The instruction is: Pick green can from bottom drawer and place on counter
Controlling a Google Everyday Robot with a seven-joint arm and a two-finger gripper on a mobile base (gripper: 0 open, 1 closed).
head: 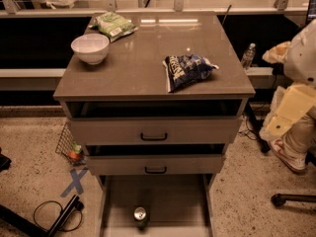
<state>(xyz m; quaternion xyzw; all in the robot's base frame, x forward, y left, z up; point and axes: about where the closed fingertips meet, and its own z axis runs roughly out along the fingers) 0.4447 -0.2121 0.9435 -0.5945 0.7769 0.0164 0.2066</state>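
You had the green can (pixel 140 216) standing upright on the floor of the bottom drawer (pixel 165 196), which was pulled out. The can sat near the drawer's front edge, about midway between its sides. The counter (pixel 143 65) carried 3 things: a white bowl (pixel 90 48) at the back left, a green snack bag (pixel 112 24) just behind it, and a blue snack bag (pixel 187 69) toward the right. Your gripper was at the right edge of the camera view, and it was open.
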